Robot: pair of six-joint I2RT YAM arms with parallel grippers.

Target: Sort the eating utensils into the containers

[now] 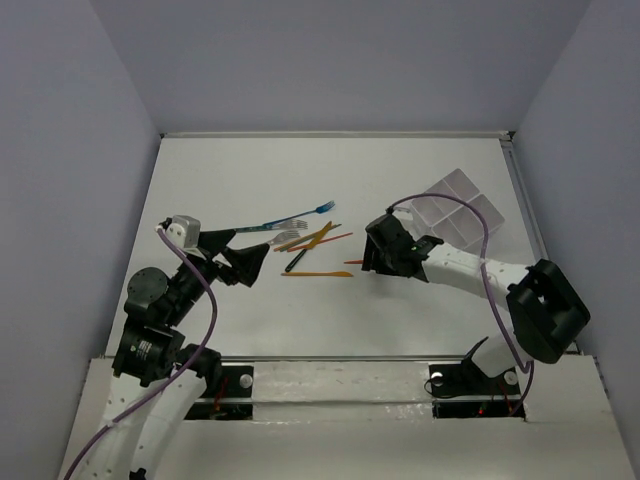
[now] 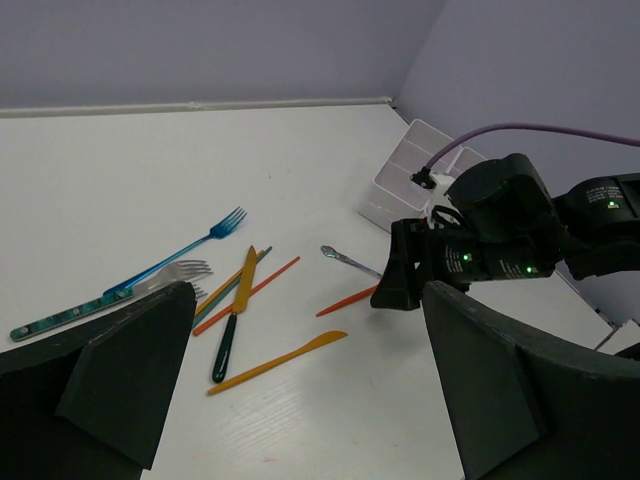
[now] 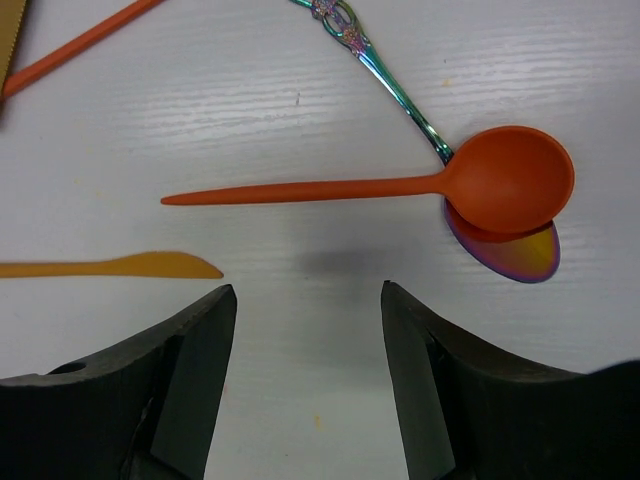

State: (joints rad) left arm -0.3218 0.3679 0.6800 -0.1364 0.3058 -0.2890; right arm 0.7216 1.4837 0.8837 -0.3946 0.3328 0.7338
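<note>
Plainly, lilac walls (image 1: 60, 150) enclose the white table (image 1: 250, 180).

place: robot lab / test cell | evid 1: 2 robot arms, left arm (image 1: 150, 345) + right arm (image 1: 460, 265), bolted side by side on a mount rail (image 1: 340, 383) at near edge of white table (image 1: 260, 330) | evid 2: plain lavender walls (image 1: 60, 150) box the table on 3 sides | evid 3: purple cable (image 2: 540, 126) run loose along each arm, green status lights lit on right arm

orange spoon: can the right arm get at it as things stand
Probably yes: the open right gripper hangs just beside the orange spoon, bare table between them; only an iridescent spoon under its bowl crowds it.
</note>
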